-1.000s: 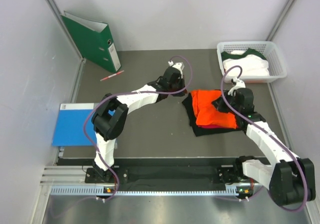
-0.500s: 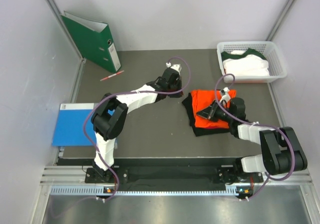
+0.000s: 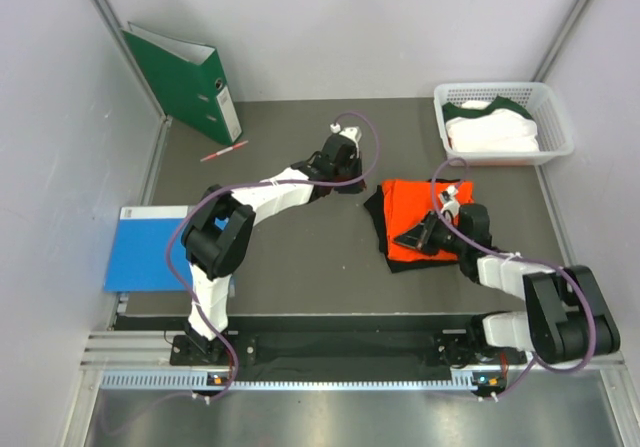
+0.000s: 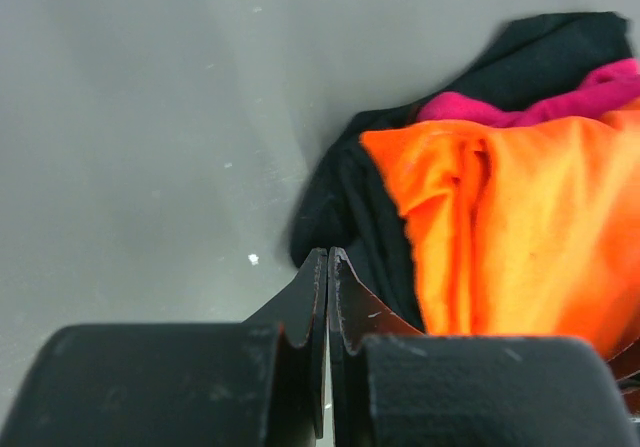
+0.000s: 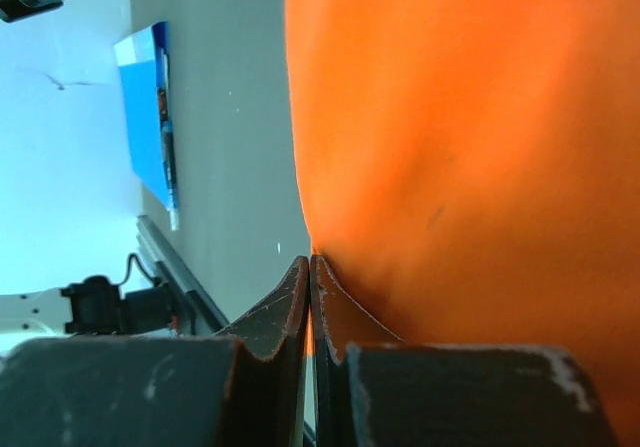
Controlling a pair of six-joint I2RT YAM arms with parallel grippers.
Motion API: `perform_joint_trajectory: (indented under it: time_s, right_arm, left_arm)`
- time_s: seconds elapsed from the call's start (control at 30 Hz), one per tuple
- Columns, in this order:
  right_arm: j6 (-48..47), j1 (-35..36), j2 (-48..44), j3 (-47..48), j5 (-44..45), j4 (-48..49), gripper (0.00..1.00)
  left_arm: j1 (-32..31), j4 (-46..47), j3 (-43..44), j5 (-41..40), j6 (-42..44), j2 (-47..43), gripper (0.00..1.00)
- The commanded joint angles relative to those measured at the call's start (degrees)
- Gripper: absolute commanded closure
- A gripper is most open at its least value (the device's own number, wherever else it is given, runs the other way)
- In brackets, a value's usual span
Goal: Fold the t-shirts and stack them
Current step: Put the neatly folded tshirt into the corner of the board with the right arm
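The stack of t-shirts lies on the table to the near left of the white basket (image 3: 556, 117), apart from it. The orange t-shirt (image 3: 415, 202) is on top. The black t-shirt (image 3: 378, 212) spreads out from under its side away from the basket, and a strip of the magenta t-shirt (image 4: 560, 102) shows between them. The white t-shirt with dark green trim (image 3: 495, 132) sits bunched inside the basket, not yet on the stack.

All four look like thin, limp cloth: light, not fragile, likely to sag and unfold if lifted by one point. The orange layer may also slide over the ones beneath. The best hold is probably a pinch on a hem or folded corner with both arms, the corners taken wide apart so the cloth hangs flat.

The right gripper (image 5: 310, 262) is clenched, its tips at the orange hem on the stack's corner farthest from the basket; no cloth is clearly caught. The left gripper (image 4: 327, 257) is also clenched and empty, just beside the black edge, beyond the stack from the basket.
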Motion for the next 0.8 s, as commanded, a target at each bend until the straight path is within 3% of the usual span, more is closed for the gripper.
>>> perform_joint_trajectory:
  time_s: [0.0, 0.27, 0.33, 0.4, 0.5, 0.77]
  right_arm:
    - [-5.9, 0.6, -5.2, 5.3, 2.9, -9.5, 1.00]
    - [-6.9, 0.8, -4.1, 6.7, 2.1, -9.9, 1.00]
    - [-6.9, 0.8, -4.3, 6.2, 2.2, -9.8, 1.00]
    - [-7.0, 0.8, -4.7, 6.0, 2.2, -10.0, 1.00]
    - [-7.2, 0.8, -4.9, 5.9, 2.5, -10.2, 1.00]
    - [-7.3, 0.8, -4.3, 5.6, 2.5, -9.7, 1.00]
  left_arm:
    - [0.2, 6.3, 1.9, 4.4, -1.2, 0.2, 1.00]
    - [-0.1, 16.4, 4.3, 17.9, -7.9, 3.9, 0.99]
    - [-0.2, 16.5, 4.4, 18.1, -8.2, 4.5, 0.59]
    - [-0.2, 15.5, 4.3, 16.9, -8.0, 4.5, 0.39]
    - [-0.2, 15.8, 3.9, 16.7, -7.8, 4.5, 0.36]
    - [-0.3, 18.7, 4.5, 17.5, -9.3, 6.7, 0.43]
